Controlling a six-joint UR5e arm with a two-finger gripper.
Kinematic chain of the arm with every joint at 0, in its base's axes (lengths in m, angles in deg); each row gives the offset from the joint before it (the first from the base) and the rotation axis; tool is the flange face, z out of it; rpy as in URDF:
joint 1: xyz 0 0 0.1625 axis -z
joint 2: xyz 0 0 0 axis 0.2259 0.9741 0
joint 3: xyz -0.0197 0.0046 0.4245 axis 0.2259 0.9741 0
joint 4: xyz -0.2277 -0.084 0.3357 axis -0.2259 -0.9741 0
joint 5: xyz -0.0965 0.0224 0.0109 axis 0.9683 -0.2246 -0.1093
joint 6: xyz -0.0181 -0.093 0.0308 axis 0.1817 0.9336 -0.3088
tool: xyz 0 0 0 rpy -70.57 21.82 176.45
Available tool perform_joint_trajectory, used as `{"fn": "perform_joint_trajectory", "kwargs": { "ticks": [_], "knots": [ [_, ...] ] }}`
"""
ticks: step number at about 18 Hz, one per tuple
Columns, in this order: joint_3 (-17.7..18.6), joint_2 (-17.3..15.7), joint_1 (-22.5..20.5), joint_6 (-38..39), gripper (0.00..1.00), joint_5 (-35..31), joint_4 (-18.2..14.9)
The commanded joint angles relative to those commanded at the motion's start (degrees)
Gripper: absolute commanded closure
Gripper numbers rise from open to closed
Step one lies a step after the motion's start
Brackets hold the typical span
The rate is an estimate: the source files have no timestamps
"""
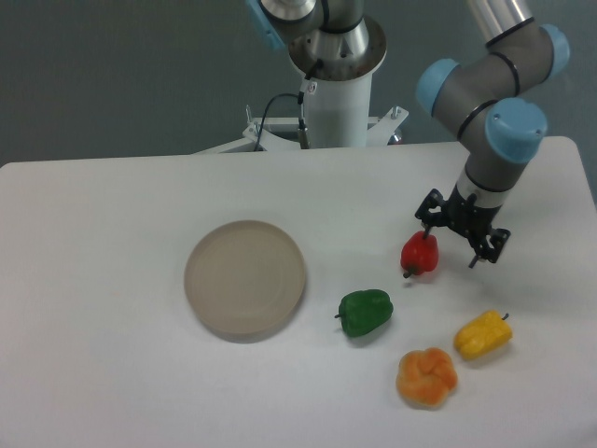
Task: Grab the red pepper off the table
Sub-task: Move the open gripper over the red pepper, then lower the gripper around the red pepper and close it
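The red pepper (420, 254) is small and glossy and lies on the white table (112, 373), right of centre. My gripper (454, 245) hangs from the arm just above and to the right of it, with the jaws spread apart. The left fingertip (426, 227) is at the pepper's top edge. The right fingertip (484, 255) stands clear over bare table. The pepper is not between the fingers, and nothing is held.
A green pepper (365, 312) lies left and in front of the red one. A yellow pepper (482, 336) and an orange pepper (427, 377) lie nearer the front right. A round beige plate (245, 278) sits left of centre. The robot base (334, 93) stands at the back edge.
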Motion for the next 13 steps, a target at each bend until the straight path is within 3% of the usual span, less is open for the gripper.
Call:
{"fn": "perform_joint_trajectory", "kwargs": {
  "ticks": [13],
  "knots": [
    [2.28,-0.44,0.97,1.49,0.0,2.37,1.06]
  ]
}}
